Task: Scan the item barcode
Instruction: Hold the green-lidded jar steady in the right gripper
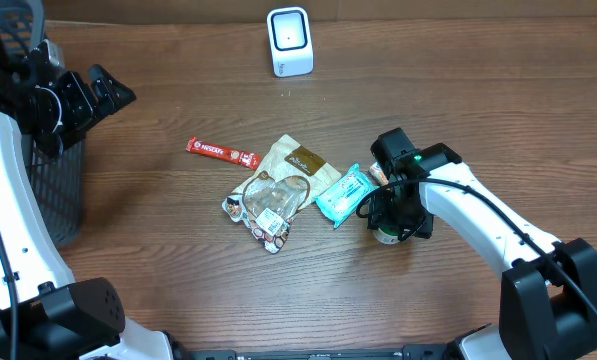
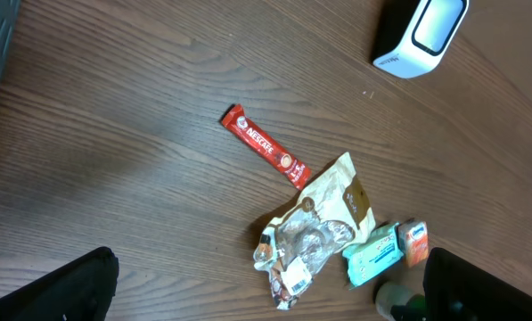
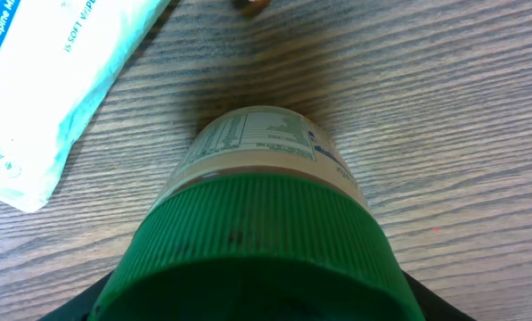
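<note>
A bottle (image 3: 257,147) with a green ribbed cap and a pale label stands on the wooden table right of the pile; it also shows as the bottle (image 1: 384,235) and bottle (image 2: 392,299). My right gripper (image 1: 394,212) comes down over it, and the right gripper (image 3: 257,308) is shut on the cap, one black finger against each side. The white scanner (image 1: 289,41) stands at the back of the table, scanner (image 2: 421,31). My left gripper (image 1: 100,95) hovers high at the far left, left gripper (image 2: 267,272) wide open and holding nothing.
A red Nescafe stick (image 1: 222,152), a crumpled snack wrapper (image 1: 278,192), a teal wipes pack (image 1: 343,193) and a small orange box (image 1: 378,176) lie mid-table, the wipes pack (image 3: 43,80) just left of the bottle. A black mesh basket (image 1: 63,190) stands at the left edge.
</note>
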